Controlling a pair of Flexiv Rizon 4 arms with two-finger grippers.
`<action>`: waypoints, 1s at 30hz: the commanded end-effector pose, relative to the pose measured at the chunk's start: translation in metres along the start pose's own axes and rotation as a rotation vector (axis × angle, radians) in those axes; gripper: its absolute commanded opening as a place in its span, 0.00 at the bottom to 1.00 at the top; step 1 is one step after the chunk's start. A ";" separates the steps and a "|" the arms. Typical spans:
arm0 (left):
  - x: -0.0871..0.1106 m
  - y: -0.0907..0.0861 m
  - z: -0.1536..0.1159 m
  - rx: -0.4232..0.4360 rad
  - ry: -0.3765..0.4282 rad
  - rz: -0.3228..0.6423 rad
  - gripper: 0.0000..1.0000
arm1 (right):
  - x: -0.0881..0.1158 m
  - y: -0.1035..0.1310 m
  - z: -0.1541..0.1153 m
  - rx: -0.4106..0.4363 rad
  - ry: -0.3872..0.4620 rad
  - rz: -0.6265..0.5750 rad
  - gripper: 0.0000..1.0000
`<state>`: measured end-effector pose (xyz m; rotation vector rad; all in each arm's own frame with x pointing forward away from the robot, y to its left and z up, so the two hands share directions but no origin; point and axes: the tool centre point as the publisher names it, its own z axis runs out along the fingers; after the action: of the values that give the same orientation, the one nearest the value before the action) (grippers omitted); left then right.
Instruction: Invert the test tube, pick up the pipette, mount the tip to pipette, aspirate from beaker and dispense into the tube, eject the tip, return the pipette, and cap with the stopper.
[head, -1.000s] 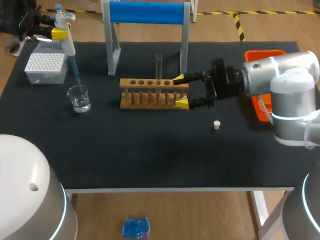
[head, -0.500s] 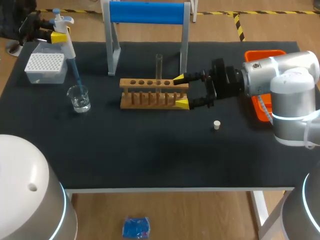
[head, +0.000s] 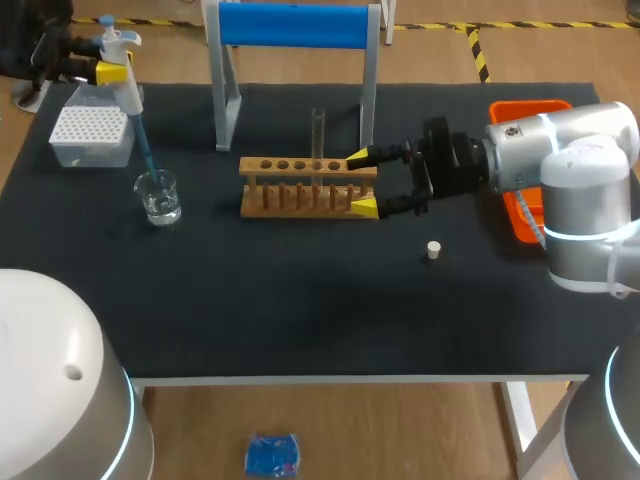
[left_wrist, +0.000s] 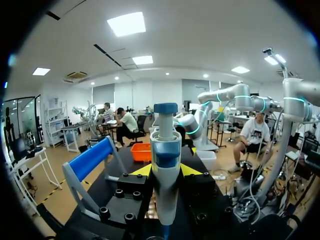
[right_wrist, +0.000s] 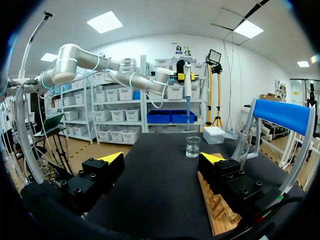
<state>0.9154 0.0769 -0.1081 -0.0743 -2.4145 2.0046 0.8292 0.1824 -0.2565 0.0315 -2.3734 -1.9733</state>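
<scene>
My left gripper (head: 108, 68) is shut on the white pipette (head: 122, 70) at the table's far left, by the tip box. The pipette's blue tip (head: 143, 145) slants down towards the glass beaker (head: 158, 196), which holds clear liquid. In the left wrist view the pipette (left_wrist: 165, 170) stands upright between the yellow fingers of the left gripper (left_wrist: 165, 171). A test tube (head: 318, 135) stands upright in the wooden rack (head: 300, 186). My right gripper (head: 363, 182) is open, its fingers either side of the rack's right end. The small white stopper (head: 433, 250) lies on the mat to the right.
A white tip box (head: 92, 134) sits behind the beaker. The blue-topped pipette stand (head: 295, 25) rises behind the rack. An orange tray (head: 522, 110) lies at the far right under my right arm. In the right wrist view the beaker (right_wrist: 193, 146) is ahead of the right gripper (right_wrist: 162, 159).
My left arm has carried the pipette a little to the left and down, and it still slants over the beaker. The right arm has not moved.
</scene>
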 end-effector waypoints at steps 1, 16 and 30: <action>0.005 -0.001 0.001 -0.003 -0.019 0.003 0.00 | 0.001 0.001 -0.002 0.002 0.002 0.001 1.00; 0.005 -0.001 0.001 -0.011 -0.036 -0.002 0.00 | 0.001 0.001 -0.002 0.002 0.002 0.001 1.00; 0.005 -0.001 0.001 -0.011 -0.036 -0.002 0.00 | 0.001 0.001 -0.002 0.002 0.002 0.001 1.00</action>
<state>0.9120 0.0763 -0.1075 -0.0379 -2.4431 2.0069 0.8292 0.1824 -0.2565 0.0312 -2.3733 -1.9737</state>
